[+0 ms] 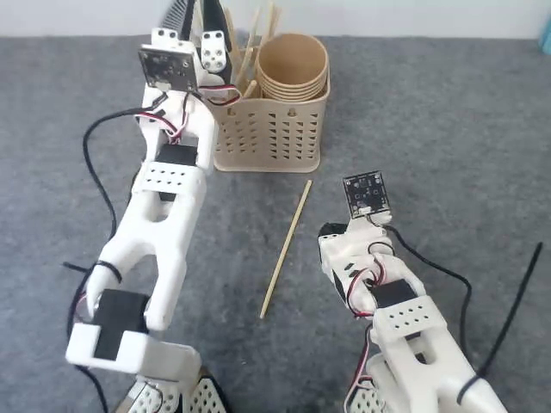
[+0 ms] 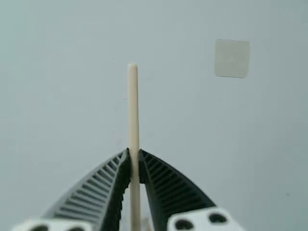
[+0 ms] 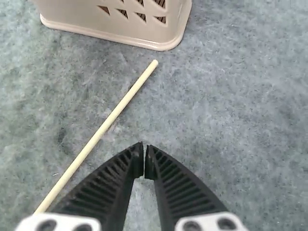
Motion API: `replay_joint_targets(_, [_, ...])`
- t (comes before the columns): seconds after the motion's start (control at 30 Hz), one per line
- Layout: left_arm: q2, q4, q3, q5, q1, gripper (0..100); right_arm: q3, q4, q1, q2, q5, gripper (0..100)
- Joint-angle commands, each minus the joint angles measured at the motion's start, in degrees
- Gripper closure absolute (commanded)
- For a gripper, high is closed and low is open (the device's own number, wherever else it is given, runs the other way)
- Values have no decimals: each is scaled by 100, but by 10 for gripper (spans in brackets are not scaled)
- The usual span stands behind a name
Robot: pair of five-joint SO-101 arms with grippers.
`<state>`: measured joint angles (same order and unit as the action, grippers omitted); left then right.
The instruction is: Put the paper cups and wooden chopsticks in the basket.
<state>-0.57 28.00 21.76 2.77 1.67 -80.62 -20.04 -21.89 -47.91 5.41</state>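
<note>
While the left gripper clamps one chopstick, another chopstick lies on carpet

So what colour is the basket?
Beige basket, its walls patterned with rows of small cut-out holes; clearest in the high view.

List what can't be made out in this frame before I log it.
High view: left gripper tips cut by the top edge, so where its held chopstick sits relative to the basket is unclear.
High view: paper cups nested; count hidden.
Right wrist view: loose chopstick's near end lies behind the right gripper.
</note>
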Motion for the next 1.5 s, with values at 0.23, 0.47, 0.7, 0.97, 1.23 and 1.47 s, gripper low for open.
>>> replay_joint_targets(0.23, [1741, -2004, 374, 0, -35, 813, 26, 127, 101, -171, -79, 978])
replay_joint_targets(0.47, [3675, -3358, 1393, 18, -88, 813, 26, 119, 101, -171, -53, 978])
replay_joint_targets(0.7, [5662, -5248, 3196, 26, -879, 813, 448, -822, -75, -171, 782, 982])
replay_joint_targets(0.97, [6813, -5776, 5411, 35, -1459, 999, 1512, -2132, -145, 48, 1618, 983])
replay_joint_targets(1.23, [6892, -5934, 6396, 413, -1442, 988, 3358, -3169, -251, 2211, 1987, 991])
replay_joint_targets(1.47, [6884, -6418, 6404, 431, -1442, 988, 4870, -3301, -629, 4057, 2523, 969])
